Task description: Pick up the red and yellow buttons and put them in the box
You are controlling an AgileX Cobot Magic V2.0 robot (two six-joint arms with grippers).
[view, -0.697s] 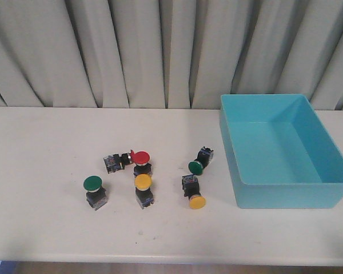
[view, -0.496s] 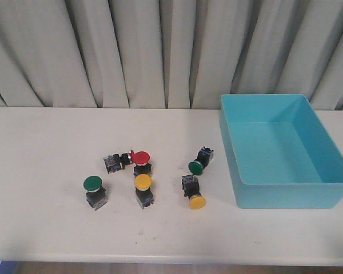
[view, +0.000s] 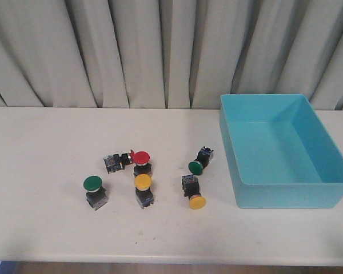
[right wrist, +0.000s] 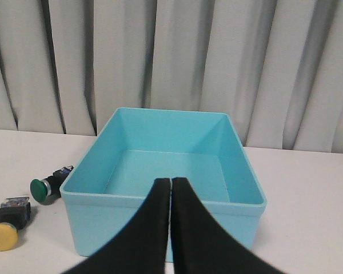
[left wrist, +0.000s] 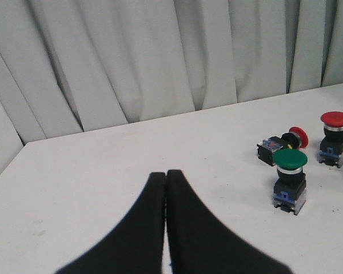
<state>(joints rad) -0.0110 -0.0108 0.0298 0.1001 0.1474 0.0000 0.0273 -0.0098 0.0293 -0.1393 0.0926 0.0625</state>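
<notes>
Six buttons sit on your table (view: 46,171), all left of the box (view: 286,197), none inside it. You have a red button (view: 140,159) standing upright, with a second red button (view: 118,160) lying on its side just to its left. Just nearer than the upright red one stands a yellow button (view: 143,186); another yellow button (view: 193,194) lies tipped over closer to the box. A green button (view: 94,189) stands at the far left of the group, and a second green button (view: 199,162) lies on its side beyond the tipped yellow one. Your left gripper (left wrist: 166,177) has its fingers pressed together, holding nothing. Your right gripper (right wrist: 170,184) is likewise closed and empty, facing the box's near wall.
</notes>
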